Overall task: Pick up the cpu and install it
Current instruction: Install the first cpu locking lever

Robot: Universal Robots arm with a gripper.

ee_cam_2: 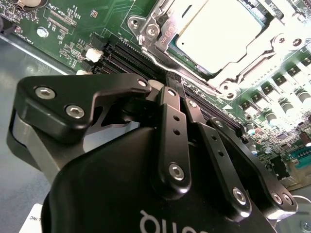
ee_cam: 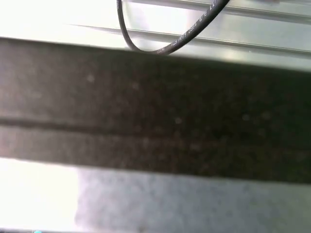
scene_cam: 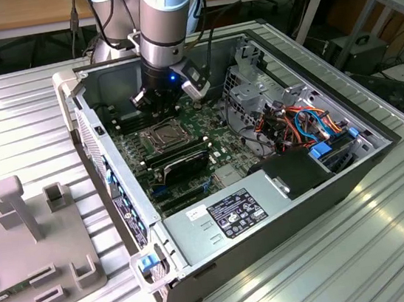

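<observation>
Second wrist view: flat square silver-grey metal cpu (ee_cam_2: 221, 30) seated in dark socket with hinged metal frame (ee_cam_2: 160, 36), just beyond black gripper linkage (ee_cam_2: 170, 92). No long axis on square chip. Jaw opening: cannot tell; nothing visibly held. Exterior view: gripper (scene_cam: 160, 106) just behind socket (scene_cam: 161, 136) inside open computer case (scene_cam: 271, 224). First wrist view: black cable (ee_cam: 170, 43).

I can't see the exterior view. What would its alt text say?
A robot arm's gripper hangs inside an open computer case lying on a ribbed metal table, just behind the motherboard's socket, where the cpu sits. A grey fixture lies at the view's left.
</observation>
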